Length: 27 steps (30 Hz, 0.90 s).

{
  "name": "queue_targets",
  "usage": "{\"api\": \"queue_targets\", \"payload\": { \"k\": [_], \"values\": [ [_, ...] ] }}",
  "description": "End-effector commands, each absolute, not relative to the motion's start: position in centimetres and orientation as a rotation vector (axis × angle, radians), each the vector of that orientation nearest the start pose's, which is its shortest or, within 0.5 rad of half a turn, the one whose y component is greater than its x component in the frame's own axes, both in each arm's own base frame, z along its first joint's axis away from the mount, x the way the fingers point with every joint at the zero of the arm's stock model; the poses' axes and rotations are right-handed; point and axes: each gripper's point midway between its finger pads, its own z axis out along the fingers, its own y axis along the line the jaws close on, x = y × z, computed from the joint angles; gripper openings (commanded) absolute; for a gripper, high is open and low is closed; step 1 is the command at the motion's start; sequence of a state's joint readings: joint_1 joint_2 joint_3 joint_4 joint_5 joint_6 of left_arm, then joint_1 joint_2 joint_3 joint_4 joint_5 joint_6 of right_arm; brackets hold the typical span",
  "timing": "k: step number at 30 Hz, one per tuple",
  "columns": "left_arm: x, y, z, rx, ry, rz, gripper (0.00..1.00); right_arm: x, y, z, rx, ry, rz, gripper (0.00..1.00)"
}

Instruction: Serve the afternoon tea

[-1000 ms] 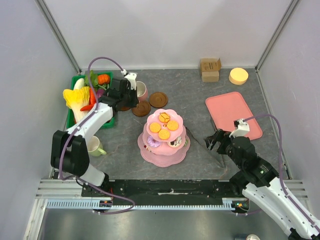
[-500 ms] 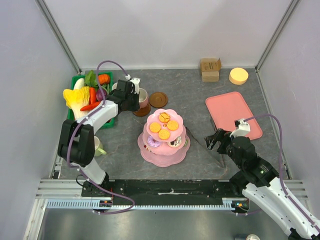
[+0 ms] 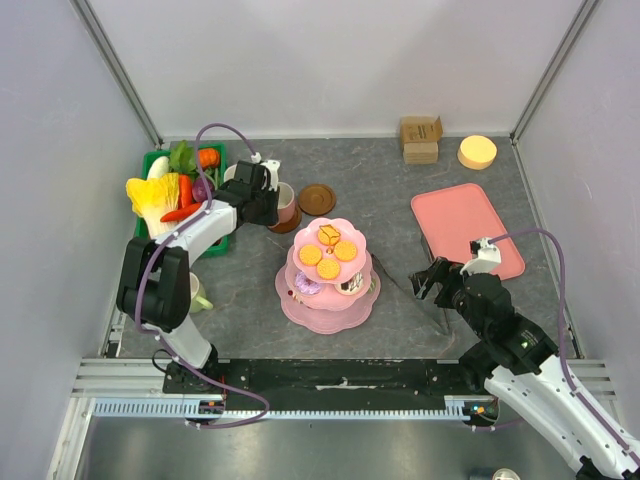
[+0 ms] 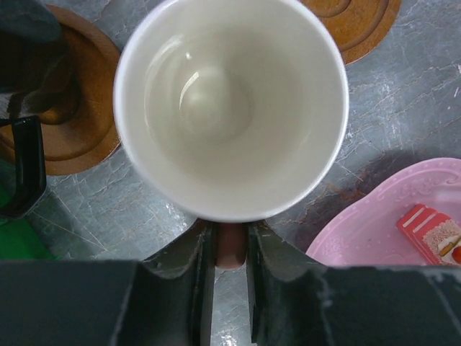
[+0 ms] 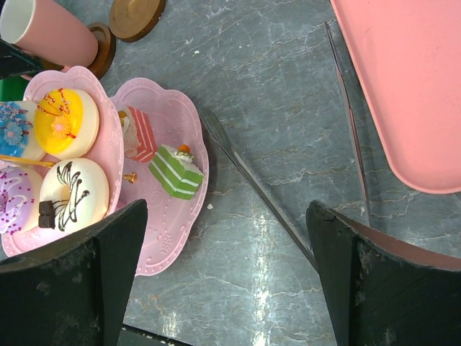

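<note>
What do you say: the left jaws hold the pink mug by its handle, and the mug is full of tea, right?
Not quite. The mug is empty; the left wrist view shows its bare white inside. The left jaws do hold it by its handle.

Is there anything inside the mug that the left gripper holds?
No, seen from the left wrist, the pink mug in the left gripper has a bare white inside.

Tiered stand (image 3: 320, 322) blocks mid-table; gap toward tray (image 3: 465, 225) seems passable.
</note>
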State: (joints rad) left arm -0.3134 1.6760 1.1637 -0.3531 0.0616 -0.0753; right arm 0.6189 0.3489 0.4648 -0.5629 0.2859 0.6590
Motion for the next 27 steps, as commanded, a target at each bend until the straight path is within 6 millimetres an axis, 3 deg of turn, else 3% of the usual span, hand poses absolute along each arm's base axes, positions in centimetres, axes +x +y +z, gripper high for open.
{"api": "queue_targets", "payload": {
  "k": [1, 9, 11, 17, 21, 23, 27],
  "values": [
    [42.4, -15.3, 12.7, 0.289, 2.3, -0.291, 0.3, 19.4, 10.5, 16.0, 0.245, 2.006, 0.53, 0.98],
    [42.1, -15.4, 15.1, 0.287, 2.262, -0.308, 0.59, 19.3, 10.4, 16.4, 0.247, 1.985, 0.547, 0.98],
    [41.7, -15.5, 16.5, 0.285, 2.237, -0.327, 0.77, 19.2, 10.5, 16.6, 0.249, 1.979, 0.554, 0.98],
    [39.7, -14.7, 21.7, 0.165, 2.156, -0.364, 0.92, 19.0, 10.5, 17.2, 0.245, 1.949, 0.582, 0.98],
    [36.1, -13.6, 23.7, -0.001, 2.148, -0.416, 0.94, 18.7, 11.0, 17.9, 0.213, 1.92, 0.628, 0.98],
    [33.4, -12.5, 24.9, -0.12, 2.123, -0.442, 0.95, 18.7, 11.1, 18.1, 0.204, 1.903, 0.64, 0.98],
    [27.8, -9.3, 23.0, -0.353, 2.173, -0.386, 0.96, 18.5, 11.8, 18.5, 0.156, 1.883, 0.683, 0.98]
  ]
}}
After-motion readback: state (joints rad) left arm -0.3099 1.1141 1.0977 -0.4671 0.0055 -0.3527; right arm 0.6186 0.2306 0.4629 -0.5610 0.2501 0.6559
